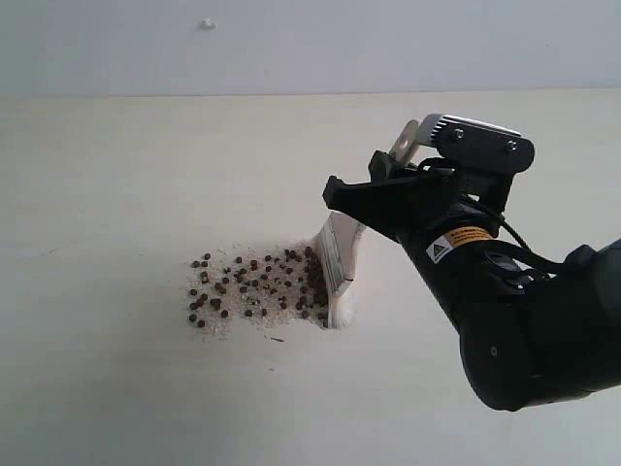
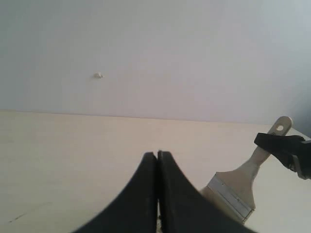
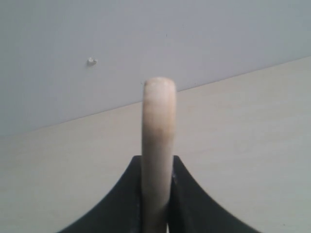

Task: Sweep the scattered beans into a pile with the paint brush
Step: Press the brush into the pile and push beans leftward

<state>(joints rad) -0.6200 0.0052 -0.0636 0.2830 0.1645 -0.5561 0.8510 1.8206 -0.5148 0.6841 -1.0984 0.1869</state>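
The beans [image 1: 254, 286], small reddish-brown rounds mixed with pale crumbs, lie in a loose patch on the cream table [image 1: 116, 194]. The paint brush [image 1: 340, 254] stands tilted at the patch's right edge, its off-white bristles [image 1: 339, 309] touching the surface. My right gripper [image 1: 349, 197] is shut on the wooden handle above the ferrule, and the handle [image 3: 158, 126] rises between its jaws [image 3: 157, 162]. My left gripper [image 2: 157, 155] is shut with nothing in it and is out of the exterior view. The left wrist view shows the brush [image 2: 238, 187] with its holed handle end to its right.
A pale wall [image 1: 310, 44] rises behind the table's far edge, with a small white speck [image 1: 207, 23] on it. The bulky black right arm [image 1: 524, 320] fills the lower right of the exterior view.
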